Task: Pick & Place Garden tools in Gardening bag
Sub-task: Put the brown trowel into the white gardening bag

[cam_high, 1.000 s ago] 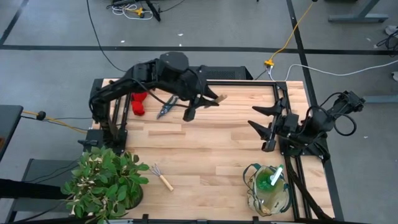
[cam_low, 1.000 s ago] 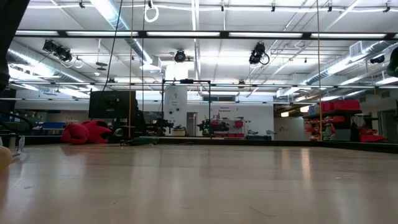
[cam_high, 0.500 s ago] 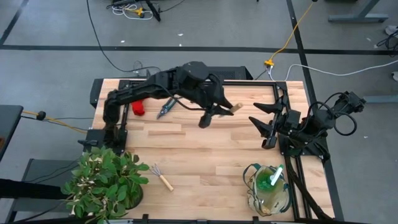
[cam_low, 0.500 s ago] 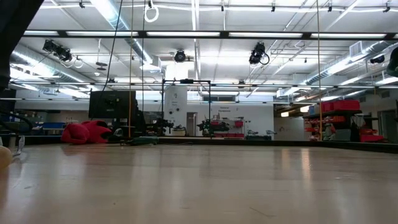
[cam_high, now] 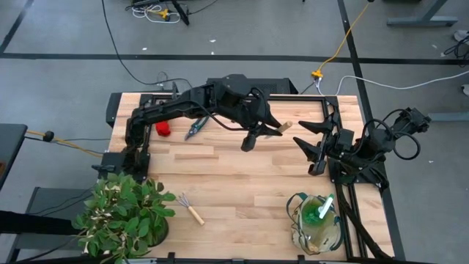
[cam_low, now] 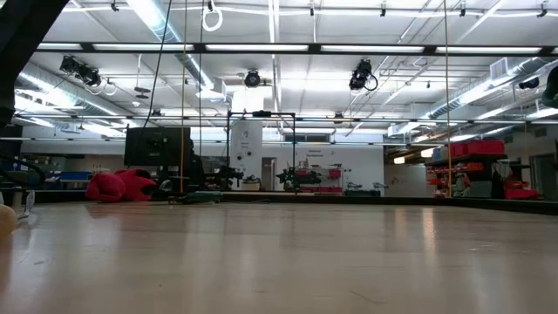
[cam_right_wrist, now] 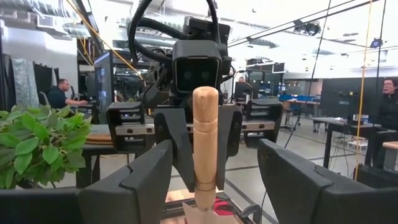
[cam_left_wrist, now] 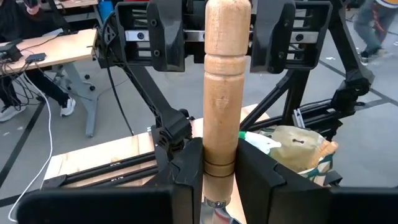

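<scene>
Your left pincer sits above the far middle of the desk, its arm stretched from the far left corner toward the right arm. It is clamped on a garden tool with a light wooden handle; in the left wrist view the two dark fingers press the handle's lower end from both sides, and the handle sticks out past them toward the right arm. From above, the handle's pale tip shows just beyond the pincer. The tool's metal end is hidden, so you cannot tell whether it is a trowel or a rake.

Your right pincer waits near the desk's right edge with its fingers spread apart and nothing between them, facing the left pincer; the right wrist view looks between its own fingers straight at the incoming handle.

The gardening bag stands at the near right corner of the desk, with a green-and-white item poking out of it. The red gloves and the dark pruning shears lie near the far left corner, close to each other. A small rake lies near the desk's near edge, just beside the leafy potted plant at the near left corner.
</scene>
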Robot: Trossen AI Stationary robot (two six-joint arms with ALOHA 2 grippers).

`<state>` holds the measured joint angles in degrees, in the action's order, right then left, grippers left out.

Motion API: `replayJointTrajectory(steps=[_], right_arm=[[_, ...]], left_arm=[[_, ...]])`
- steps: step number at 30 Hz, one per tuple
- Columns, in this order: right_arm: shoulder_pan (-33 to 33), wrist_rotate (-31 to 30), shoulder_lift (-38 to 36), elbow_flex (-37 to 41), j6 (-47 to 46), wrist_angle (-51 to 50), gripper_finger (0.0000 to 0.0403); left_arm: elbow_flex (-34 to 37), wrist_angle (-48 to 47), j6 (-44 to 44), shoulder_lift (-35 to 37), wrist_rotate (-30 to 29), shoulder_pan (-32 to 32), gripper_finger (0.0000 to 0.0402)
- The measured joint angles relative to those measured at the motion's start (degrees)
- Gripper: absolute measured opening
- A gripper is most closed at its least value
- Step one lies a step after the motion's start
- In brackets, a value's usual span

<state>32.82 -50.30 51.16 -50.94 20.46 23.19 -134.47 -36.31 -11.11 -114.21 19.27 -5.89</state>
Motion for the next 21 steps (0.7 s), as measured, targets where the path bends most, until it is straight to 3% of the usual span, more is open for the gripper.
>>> replayJointTrajectory(steps=[12,21], right_arm=[[-2.8,0.9,0.0,0.0,-2.5,-0.1,0.024],[-8.7,10.8,1.1,0.0,-6.7,0.0,0.024]], left_arm=[[0.0,0.1,-0.1,0.0,-0.2,0.0,0.0076],[0.0,0.1,-0.1,0.0,-0.2,0.0,0.0076]])
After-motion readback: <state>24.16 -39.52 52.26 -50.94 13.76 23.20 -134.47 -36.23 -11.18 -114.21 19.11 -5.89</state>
